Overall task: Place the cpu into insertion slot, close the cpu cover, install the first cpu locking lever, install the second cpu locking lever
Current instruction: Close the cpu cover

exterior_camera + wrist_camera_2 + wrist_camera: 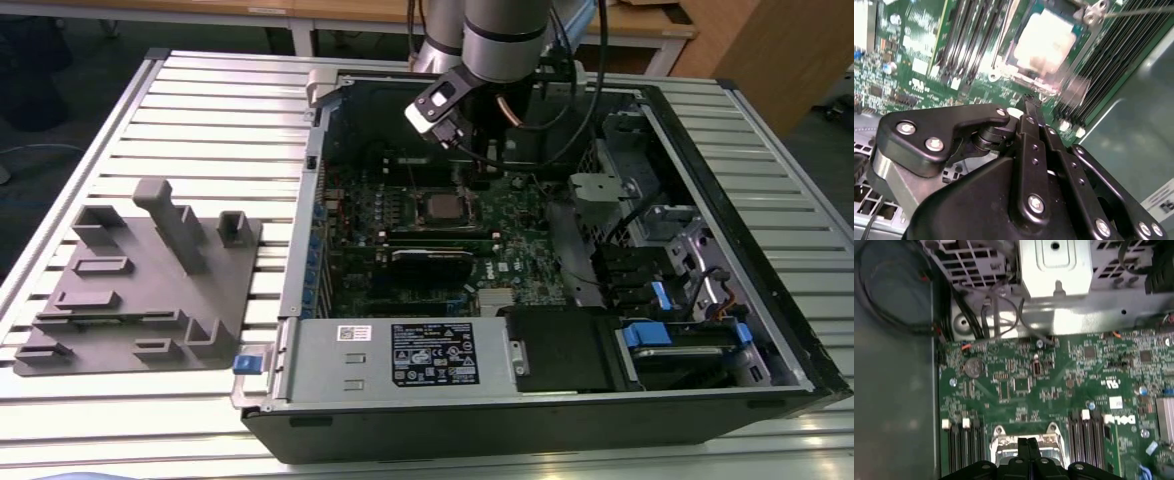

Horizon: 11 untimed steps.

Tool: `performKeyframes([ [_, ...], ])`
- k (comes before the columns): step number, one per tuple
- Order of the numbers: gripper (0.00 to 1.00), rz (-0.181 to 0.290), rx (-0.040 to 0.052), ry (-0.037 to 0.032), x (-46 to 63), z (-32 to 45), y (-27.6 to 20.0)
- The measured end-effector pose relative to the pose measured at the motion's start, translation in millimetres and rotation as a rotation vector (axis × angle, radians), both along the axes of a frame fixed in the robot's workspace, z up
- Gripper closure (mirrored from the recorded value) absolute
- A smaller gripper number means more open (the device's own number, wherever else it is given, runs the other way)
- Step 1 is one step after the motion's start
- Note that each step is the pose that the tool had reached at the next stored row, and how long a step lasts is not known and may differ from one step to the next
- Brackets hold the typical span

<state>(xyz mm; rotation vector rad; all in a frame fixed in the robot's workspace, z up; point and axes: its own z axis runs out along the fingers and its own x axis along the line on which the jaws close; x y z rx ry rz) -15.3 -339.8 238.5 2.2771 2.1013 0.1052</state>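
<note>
Cpu (441, 208) is already sitting in the insertion slot (416, 210), roughly mid-board on the green motherboard (521, 240) inside the open computer case (787, 330), which lies on its side on the slatted desk (214, 110). In the second wrist view the cpu (1046, 42) shows its pale metal top, a bit washed out, and a thin lever rod (1139, 10) runs off from one corner of the socket. I can't tell if that rod is latched. In the first wrist view the silvery cpu cover (1051, 440) frames the socket, with memory slots (1084, 440) on either side and a coin cell battery (973, 367) further up the board. The end effector (470, 148) hangs just above the socket area. In both wrist views its fingers (1026, 130) are pinched tight together with nothing between them, tips (1028, 441) pointing at the socket's edge. Whether the tips actually touch the frame, I can't say. Off to the exterior view's left, a grey plastic fixture (134, 270) sits on the desk, close beside the case.
</note>
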Motion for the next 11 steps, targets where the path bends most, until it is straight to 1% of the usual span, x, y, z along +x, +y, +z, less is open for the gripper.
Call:
performKeyframes([
  [5, 0.89, 0.0, 0.0, -0.0003, -11.8, -0.8, 0.0],
  [11, 0.89, 0.0, -0.0001, -0.0002, -13.6, -0.9, 0.0],
])
